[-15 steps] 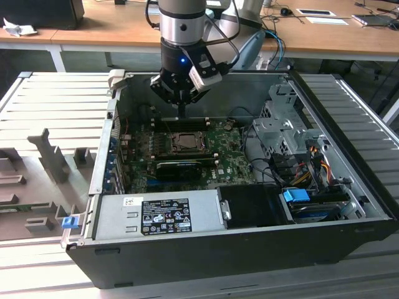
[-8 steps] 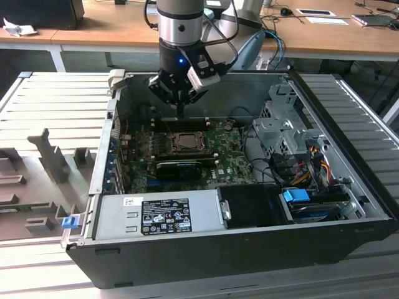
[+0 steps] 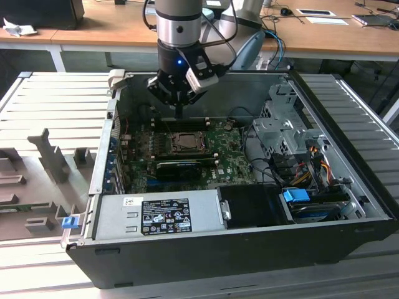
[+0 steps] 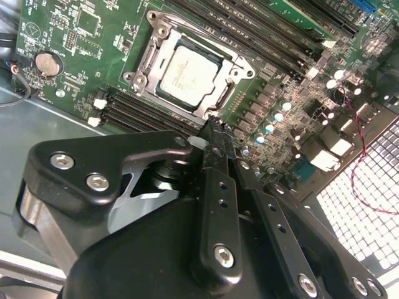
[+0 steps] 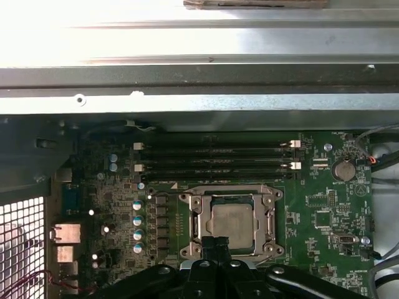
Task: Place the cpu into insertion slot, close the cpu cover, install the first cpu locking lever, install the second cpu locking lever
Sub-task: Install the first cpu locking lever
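Lever stage, by my judgement: cpu (image 5: 232,223) sits in slot (image 5: 230,200) at mid-frame of the exterior view, with cover (image 4: 148,57) lying flat around it and the chip face showing through its window. Gripper (image 4: 213,124), upper centre in the exterior view, has fingers (image 4: 215,180) pressed together on nothing, tips in the air above the slot. Whether the levers are latched cannot be told. Work on them would call for fine tip contact and a steady press clear of the chip. Count: one cpu, one slot, one cover, one gripper, one coin cell (image 5: 341,169); two levers.
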Controlling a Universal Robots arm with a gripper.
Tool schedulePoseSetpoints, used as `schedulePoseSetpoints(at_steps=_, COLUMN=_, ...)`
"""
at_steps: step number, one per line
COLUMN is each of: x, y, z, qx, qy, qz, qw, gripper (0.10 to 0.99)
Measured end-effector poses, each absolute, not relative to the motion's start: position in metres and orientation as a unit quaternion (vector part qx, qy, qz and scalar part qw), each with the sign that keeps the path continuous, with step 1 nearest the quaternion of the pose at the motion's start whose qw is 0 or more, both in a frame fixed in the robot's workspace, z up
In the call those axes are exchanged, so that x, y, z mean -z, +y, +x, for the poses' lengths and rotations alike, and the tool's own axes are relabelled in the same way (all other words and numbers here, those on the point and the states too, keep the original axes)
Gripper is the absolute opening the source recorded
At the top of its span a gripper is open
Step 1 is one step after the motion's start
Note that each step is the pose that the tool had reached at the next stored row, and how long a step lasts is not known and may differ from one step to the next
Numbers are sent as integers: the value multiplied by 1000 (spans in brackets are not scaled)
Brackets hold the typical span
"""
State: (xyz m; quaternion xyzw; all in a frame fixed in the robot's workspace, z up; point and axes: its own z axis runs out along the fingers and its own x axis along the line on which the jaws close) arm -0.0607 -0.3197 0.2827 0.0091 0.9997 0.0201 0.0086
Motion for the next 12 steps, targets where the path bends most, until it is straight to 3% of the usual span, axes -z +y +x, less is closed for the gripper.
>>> schedulePoseSetpoints(at_steps=12, x=-277, y=-320, z=-70, qx=-20, qy=1000, qz=14, qw=9, gripper=106)
